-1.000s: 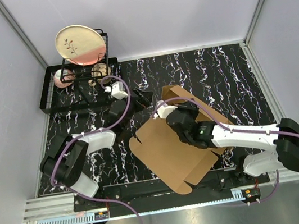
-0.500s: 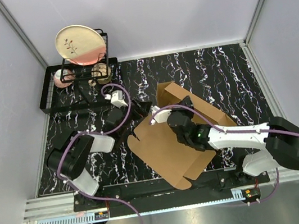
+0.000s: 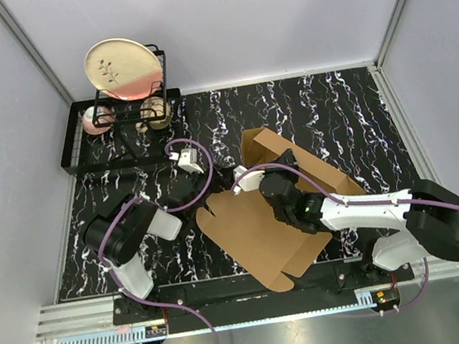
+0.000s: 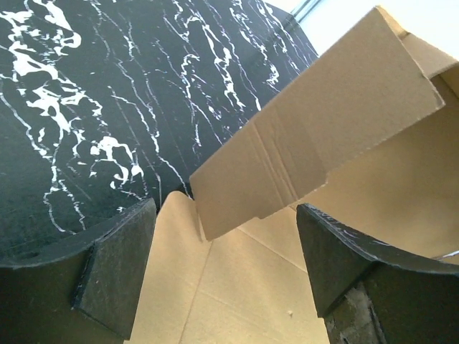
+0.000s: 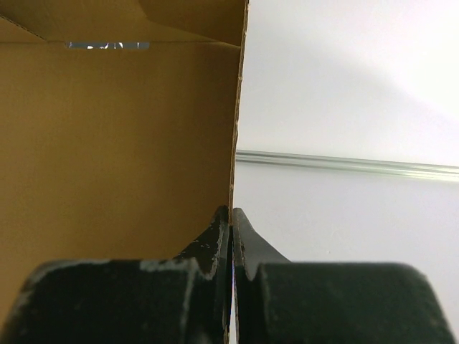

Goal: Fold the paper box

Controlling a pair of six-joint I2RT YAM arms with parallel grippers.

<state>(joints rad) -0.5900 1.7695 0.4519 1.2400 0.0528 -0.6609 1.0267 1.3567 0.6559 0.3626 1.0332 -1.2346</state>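
The paper box [image 3: 252, 234] is a brown die-cut cardboard sheet lying in the middle of the black marbled table, with its far panel [image 3: 262, 145] raised. My right gripper [image 3: 283, 163] is shut on the edge of that raised panel; in the right wrist view the jaws [image 5: 232, 215] pinch the thin cardboard edge [image 5: 237, 129]. My left gripper [image 3: 222, 179] is open at the sheet's left corner. In the left wrist view its fingers [image 4: 115, 272] straddle the flat cardboard [image 4: 229, 287], under a lifted flap [image 4: 315, 122].
A black dish rack [image 3: 86, 147] stands at the back left, holding a cream plate [image 3: 121, 67] upright and small bowls. Grey walls enclose the table on three sides. The arm bases sit along the near edge.
My left gripper has moved down and nearer to the box's left corner. My right gripper has barely moved the far panel; the sheet shifted slightly.
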